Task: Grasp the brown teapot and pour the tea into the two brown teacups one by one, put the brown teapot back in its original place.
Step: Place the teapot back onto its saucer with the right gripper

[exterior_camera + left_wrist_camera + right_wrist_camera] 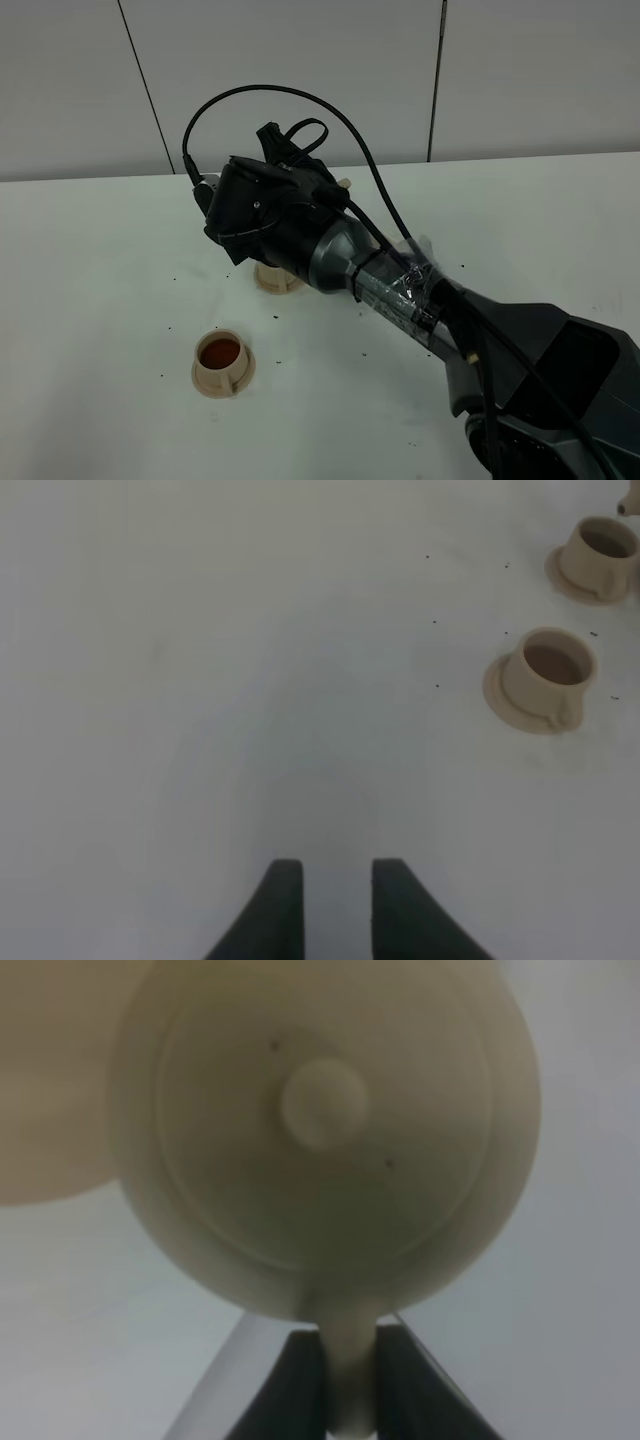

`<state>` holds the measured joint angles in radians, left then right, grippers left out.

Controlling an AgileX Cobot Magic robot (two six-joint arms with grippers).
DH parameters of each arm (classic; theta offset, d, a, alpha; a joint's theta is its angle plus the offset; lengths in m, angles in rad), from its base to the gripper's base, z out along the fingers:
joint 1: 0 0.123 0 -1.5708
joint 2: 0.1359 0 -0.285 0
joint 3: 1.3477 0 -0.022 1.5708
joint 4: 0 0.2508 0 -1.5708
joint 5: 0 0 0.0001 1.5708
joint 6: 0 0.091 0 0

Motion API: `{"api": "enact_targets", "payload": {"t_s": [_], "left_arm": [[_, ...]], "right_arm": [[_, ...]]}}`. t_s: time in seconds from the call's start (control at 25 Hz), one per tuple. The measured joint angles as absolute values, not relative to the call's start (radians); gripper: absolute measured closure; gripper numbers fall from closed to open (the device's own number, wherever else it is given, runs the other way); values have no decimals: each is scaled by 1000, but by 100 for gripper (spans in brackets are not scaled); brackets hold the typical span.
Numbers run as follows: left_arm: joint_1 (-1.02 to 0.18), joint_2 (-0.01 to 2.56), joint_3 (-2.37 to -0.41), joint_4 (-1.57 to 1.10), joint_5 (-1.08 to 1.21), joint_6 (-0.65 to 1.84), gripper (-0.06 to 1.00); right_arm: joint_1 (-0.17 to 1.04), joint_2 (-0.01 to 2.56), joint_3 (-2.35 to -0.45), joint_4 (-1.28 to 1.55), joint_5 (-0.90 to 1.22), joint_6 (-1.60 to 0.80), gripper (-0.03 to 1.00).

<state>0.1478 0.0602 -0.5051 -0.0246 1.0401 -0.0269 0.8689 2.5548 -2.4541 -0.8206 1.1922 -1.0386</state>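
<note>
My right gripper is shut on the loop handle of the brown teapot, whose knobbed lid fills the right wrist view. In the exterior high view the right wrist hides the teapot and hangs over the far teacup. The near teacup stands on its saucer and holds reddish tea. Both cups show in the left wrist view, near and far. My left gripper is slightly open and empty, low over bare table, well apart from the cups.
A bit of the wider beige saucer shows beside the right arm. The right arm and its cables cross the table from the lower right. Small dark specks dot the white table. A wall stands behind.
</note>
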Motion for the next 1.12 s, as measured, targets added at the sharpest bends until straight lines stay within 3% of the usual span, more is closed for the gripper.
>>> {"api": "enact_targets", "payload": {"t_s": [1.12], "left_arm": [[148,60,-505,-25,1040,-27,70]], "right_arm": [[733,2517,-2628,-283,1227,-1463,87]]}}
